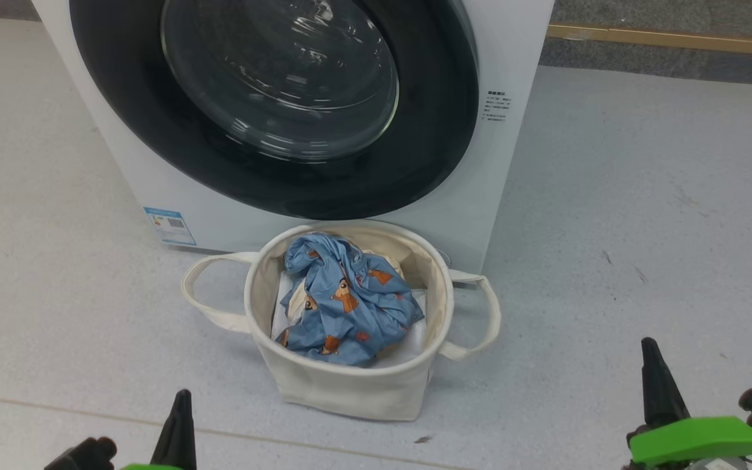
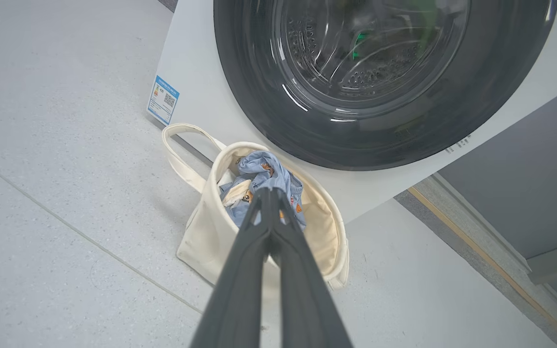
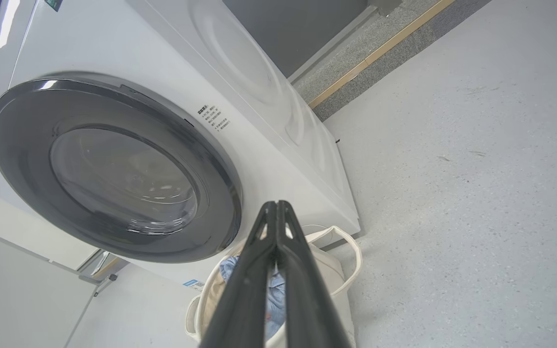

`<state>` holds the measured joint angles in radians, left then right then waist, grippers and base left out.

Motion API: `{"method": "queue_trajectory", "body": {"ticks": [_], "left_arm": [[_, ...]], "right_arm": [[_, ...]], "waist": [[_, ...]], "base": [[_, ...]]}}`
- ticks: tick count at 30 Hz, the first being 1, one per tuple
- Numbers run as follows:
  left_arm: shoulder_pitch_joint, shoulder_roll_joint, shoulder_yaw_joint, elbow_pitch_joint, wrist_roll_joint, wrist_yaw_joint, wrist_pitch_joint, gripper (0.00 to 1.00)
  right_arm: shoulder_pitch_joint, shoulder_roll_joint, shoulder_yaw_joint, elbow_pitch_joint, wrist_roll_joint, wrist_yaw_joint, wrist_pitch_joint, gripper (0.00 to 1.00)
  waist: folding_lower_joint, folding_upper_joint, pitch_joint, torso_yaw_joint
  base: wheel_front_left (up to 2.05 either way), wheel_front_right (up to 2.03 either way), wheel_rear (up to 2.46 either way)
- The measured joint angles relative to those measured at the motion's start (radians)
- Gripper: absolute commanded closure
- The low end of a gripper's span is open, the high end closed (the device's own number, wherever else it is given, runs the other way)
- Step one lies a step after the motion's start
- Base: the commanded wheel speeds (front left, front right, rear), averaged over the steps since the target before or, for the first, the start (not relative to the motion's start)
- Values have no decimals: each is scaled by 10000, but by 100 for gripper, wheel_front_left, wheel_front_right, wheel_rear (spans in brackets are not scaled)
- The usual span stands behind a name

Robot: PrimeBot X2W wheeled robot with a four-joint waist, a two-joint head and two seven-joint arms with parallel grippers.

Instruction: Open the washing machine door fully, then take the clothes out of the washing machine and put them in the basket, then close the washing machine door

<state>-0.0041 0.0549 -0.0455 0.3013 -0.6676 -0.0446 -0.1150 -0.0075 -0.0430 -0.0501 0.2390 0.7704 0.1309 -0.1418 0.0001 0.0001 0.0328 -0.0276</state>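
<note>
The white washing machine [image 1: 500, 176] fills the top of the head view, and its black-rimmed glass door [image 1: 278, 85] lies flat against the front. On the floor right before it stands the cream canvas basket [image 1: 350, 391]. A blue garment with orange-brown animal prints [image 1: 350, 300] lies on top inside, and a cream fold [image 2: 237, 191] peeks out beside it. My left gripper [image 2: 270, 191] is shut and empty, held back from the basket at the lower left [image 1: 181, 408]. My right gripper [image 3: 274, 205] is also shut and empty, at the lower right [image 1: 651, 352].
A plain white sheet [image 1: 408, 346] lines the basket under the garment. A brass-coloured strip [image 1: 670, 39] runs along the dark wall base behind the machine. A pale cabinet side [image 3: 17, 280] stands beside the machine. Open grey floor [image 1: 643, 215] stretches to the right.
</note>
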Motion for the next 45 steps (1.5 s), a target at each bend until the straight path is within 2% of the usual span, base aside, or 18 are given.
{"method": "queue_trajectory", "body": {"ticks": [45], "left_arm": [[-318, -52, 683, -90, -5338, -449, 1277, 100]], "right_arm": [[-284, -29, -311, 213, 4878, -2, 1323, 100]], "waist": [[0, 0, -171, 159]], "base": [[0, 0, 0]]}}
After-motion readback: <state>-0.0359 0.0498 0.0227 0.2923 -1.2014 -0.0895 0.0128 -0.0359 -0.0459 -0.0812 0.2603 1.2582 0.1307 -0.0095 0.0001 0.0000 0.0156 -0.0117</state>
